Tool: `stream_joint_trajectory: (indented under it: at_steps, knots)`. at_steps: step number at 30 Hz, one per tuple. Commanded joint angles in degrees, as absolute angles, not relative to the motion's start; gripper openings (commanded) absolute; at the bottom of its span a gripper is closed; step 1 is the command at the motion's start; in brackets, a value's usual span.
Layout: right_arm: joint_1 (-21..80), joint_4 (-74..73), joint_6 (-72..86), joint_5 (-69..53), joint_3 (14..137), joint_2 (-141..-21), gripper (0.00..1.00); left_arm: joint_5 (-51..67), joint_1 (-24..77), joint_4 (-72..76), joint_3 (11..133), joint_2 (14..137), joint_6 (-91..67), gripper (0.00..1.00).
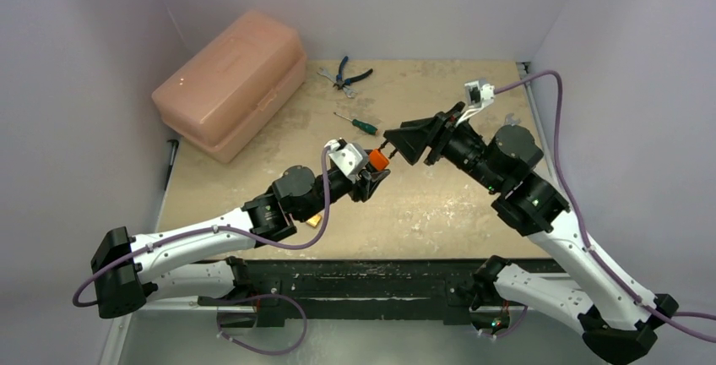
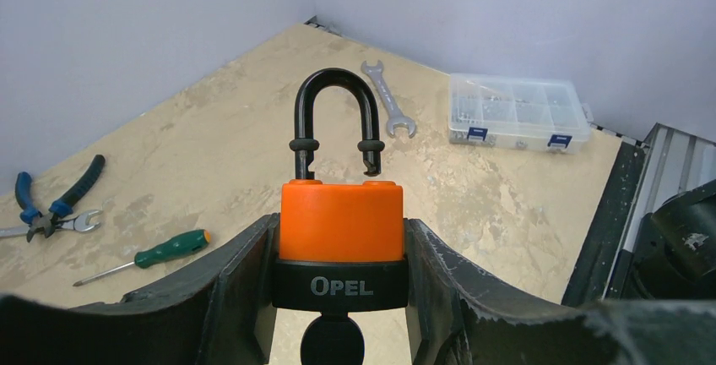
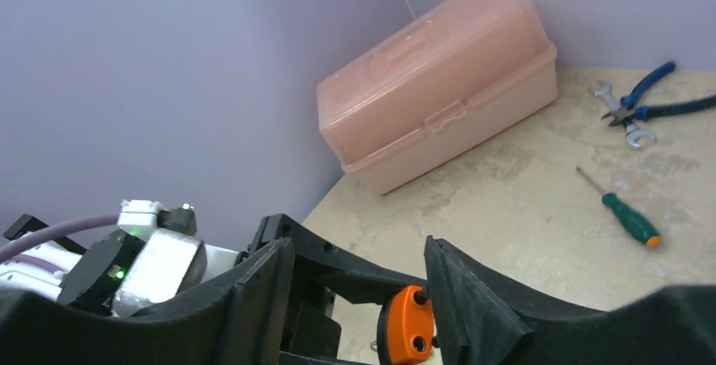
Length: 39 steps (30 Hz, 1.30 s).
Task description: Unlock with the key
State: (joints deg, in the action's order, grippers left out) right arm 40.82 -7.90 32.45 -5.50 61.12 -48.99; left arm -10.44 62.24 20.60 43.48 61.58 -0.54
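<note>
While the left gripper (image 2: 342,234) clamps the orange OPEL padlock (image 2: 340,213) by its body, off the table (image 1: 439,204) near the middle, the shackle (image 2: 334,120) stands open: one leg seated, the other's notched end clear of the body. A black key (image 2: 332,341) head pokes out underneath, between the fingers. Opposite, the right gripper (image 3: 359,251) faces the lock with fingers spread wide, holding nothing. Farther back lie a green screwdriver (image 2: 169,249), blue pliers (image 2: 51,204), a wrench (image 2: 384,99), a clear parts box (image 2: 517,111) and a pink toolbox (image 1: 230,82).
</note>
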Motion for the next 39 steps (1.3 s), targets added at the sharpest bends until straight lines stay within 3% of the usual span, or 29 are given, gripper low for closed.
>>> stream_joint_trajectory:
  at_steps: [1,7,17,23,39]
  knots:
    - [41.0,-14.5,28.8,-6.3,67.4,-50.7,0.59,-10.0,62.2,24.0,44.7,60.8,2.1,0.0]
    - [41.0,-16.2,30.2,-9.3,66.3,-52.1,0.33,-9.4,62.1,25.5,44.5,61.6,1.5,0.0]
    - [40.9,-17.5,32.4,-9.2,62.0,-51.5,0.17,-8.6,62.1,26.2,44.0,60.0,0.5,0.0]
    - [41.0,-16.6,32.4,-7.8,59.9,-51.6,0.1,-7.5,62.1,26.8,43.8,58.8,-1.9,0.0]
    - [41.0,-14.9,31.3,-7.0,59.7,-52.2,0.08,-2.2,62.1,25.7,43.6,54.4,-5.0,0.0]
